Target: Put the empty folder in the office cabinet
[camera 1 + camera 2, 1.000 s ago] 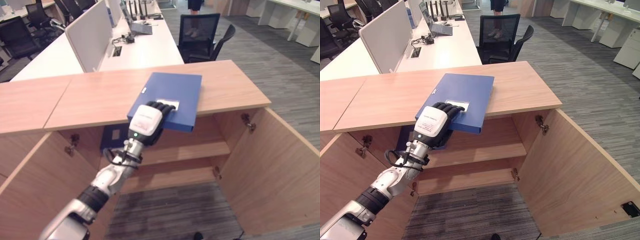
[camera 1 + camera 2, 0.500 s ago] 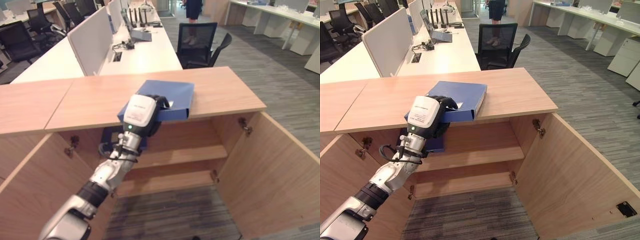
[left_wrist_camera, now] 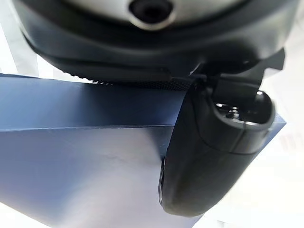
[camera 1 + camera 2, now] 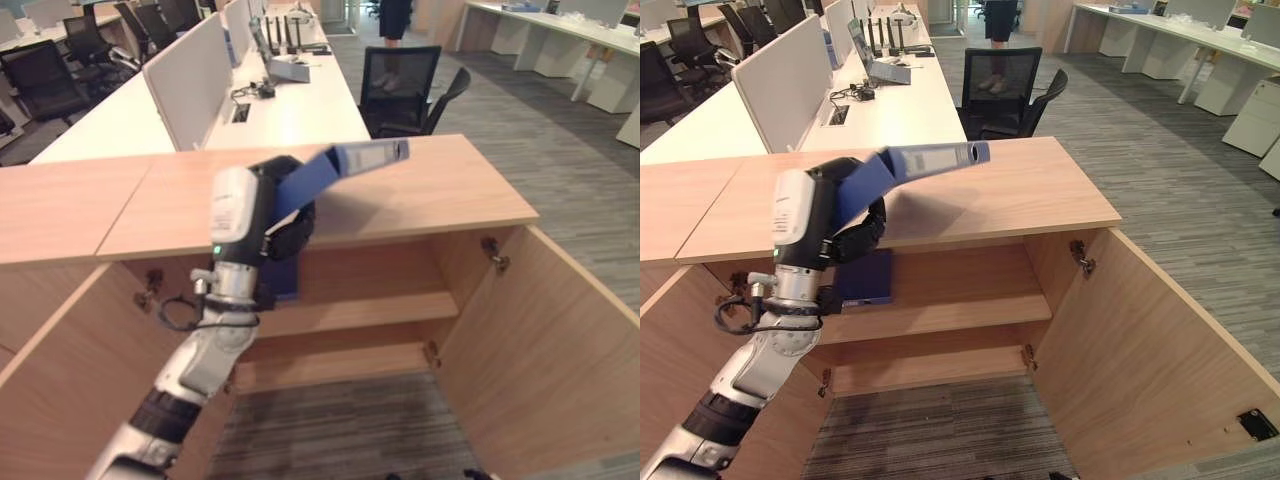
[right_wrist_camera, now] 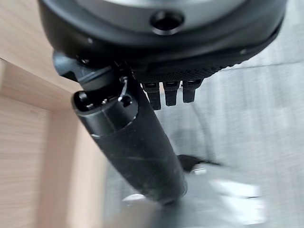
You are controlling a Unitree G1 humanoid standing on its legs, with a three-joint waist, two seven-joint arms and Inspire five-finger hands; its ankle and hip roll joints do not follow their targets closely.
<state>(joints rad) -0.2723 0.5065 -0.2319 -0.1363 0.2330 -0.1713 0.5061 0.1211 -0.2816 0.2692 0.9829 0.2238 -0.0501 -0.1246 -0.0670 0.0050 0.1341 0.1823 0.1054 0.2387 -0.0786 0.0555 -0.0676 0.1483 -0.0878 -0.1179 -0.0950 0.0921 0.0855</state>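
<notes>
The blue folder (image 4: pixel 335 164) is off the wooden cabinet top (image 4: pixel 440 185), tilted, with its labelled spine (image 4: pixel 940 155) pointing right. My left hand (image 4: pixel 243 214) is shut on its lower left corner, above the cabinet's front edge. In the left wrist view the thumb (image 3: pixel 213 156) presses on the folder's blue cover (image 3: pixel 80 156). The cabinet stands open below, with a shelf (image 4: pixel 370 310) across it. My right hand (image 5: pixel 137 142) hangs over the grey carpet beside a cabinet panel, its thumb straight and nothing in it.
Another blue folder (image 4: pixel 865 278) lies flat on the shelf at the cabinet's left. The right door (image 4: pixel 560 340) and the left door (image 4: pixel 60 380) swing out toward me. Behind the cabinet are white desks (image 4: pixel 290 105), a black office chair (image 4: pixel 400 85) and a person's legs (image 4: pixel 392 20).
My left hand has raised the folder off the cabinet top and tipped it, so its spine now points up and right. The hand has turned and drawn back to the left.
</notes>
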